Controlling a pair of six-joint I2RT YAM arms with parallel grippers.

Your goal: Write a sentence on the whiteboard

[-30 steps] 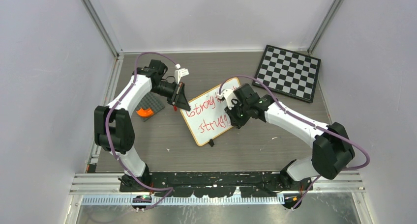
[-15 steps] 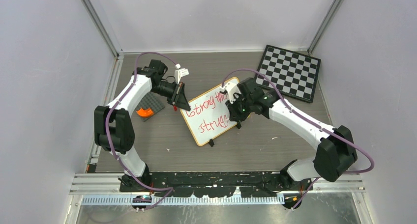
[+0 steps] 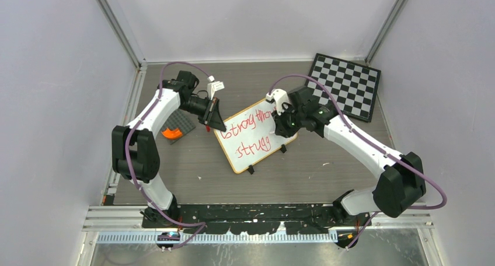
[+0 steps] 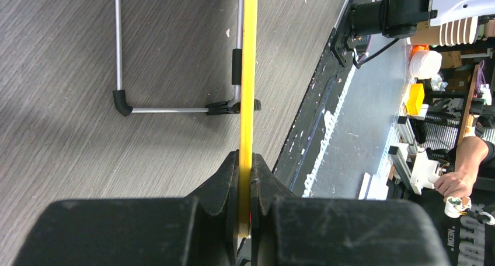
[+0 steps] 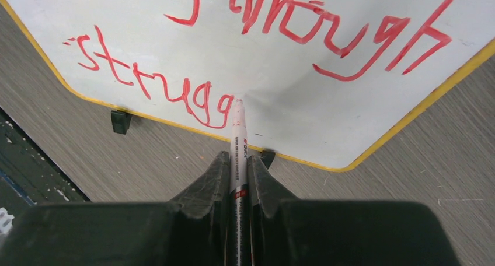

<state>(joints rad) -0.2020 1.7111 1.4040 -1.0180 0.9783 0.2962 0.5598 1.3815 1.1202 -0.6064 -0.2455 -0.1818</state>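
The whiteboard (image 3: 250, 160) stands tilted on the table, yellow-rimmed, with small black feet. The red sentence (image 3: 248, 135) runs in two lines, "strong through" above "strugg" (image 5: 157, 86). My left gripper (image 3: 215, 123) is shut on the board's left rim, which the left wrist view shows edge-on as a yellow strip (image 4: 249, 73) between my left gripper's (image 4: 245, 158) fingers. My right gripper (image 3: 283, 126) is shut on a white marker (image 5: 238, 139). Its red tip sits at the board's (image 5: 327, 123) surface, just right of the last "g". My right gripper (image 5: 237, 158) hangs over the board's lower edge.
A black-and-white checkered board (image 3: 344, 85) lies at the back right. An orange and dark grey object (image 3: 174, 129) sits at the left, beside my left arm. The whiteboard's wire stand (image 4: 175, 109) rests on the table behind it. Enclosure walls close in both sides.
My right arm has moved away from me across the board, uncovering more of "through" and "strugg". The left arm and the board have not moved.
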